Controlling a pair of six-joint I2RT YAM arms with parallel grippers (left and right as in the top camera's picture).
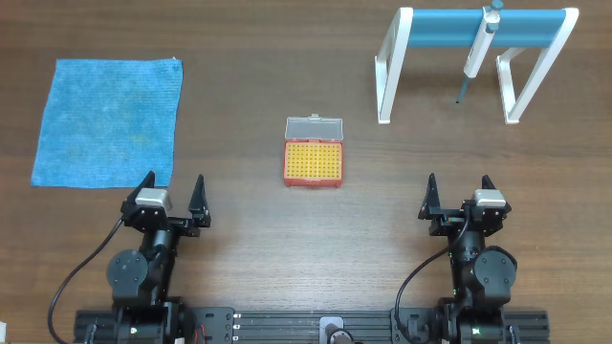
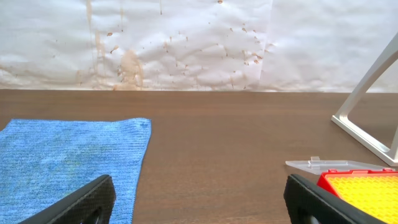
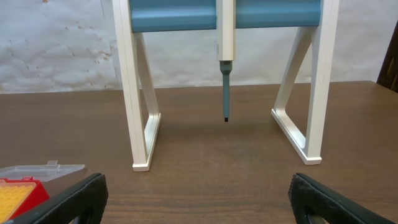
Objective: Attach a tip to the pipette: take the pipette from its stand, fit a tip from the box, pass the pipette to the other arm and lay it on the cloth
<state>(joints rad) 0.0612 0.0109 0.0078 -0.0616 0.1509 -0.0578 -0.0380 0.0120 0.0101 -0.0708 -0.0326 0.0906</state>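
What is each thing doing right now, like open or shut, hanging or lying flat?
Pipette: hanging on the stand, no tip fitted.
Box: lid open.
Cloth: spread flat, nothing on it.
Left gripper: open.
Right gripper: open.

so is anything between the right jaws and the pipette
Nothing visible: bare table leads straight to the pipette, which hangs between the legs of the stand. The tip box sits off to the side, out of the path.
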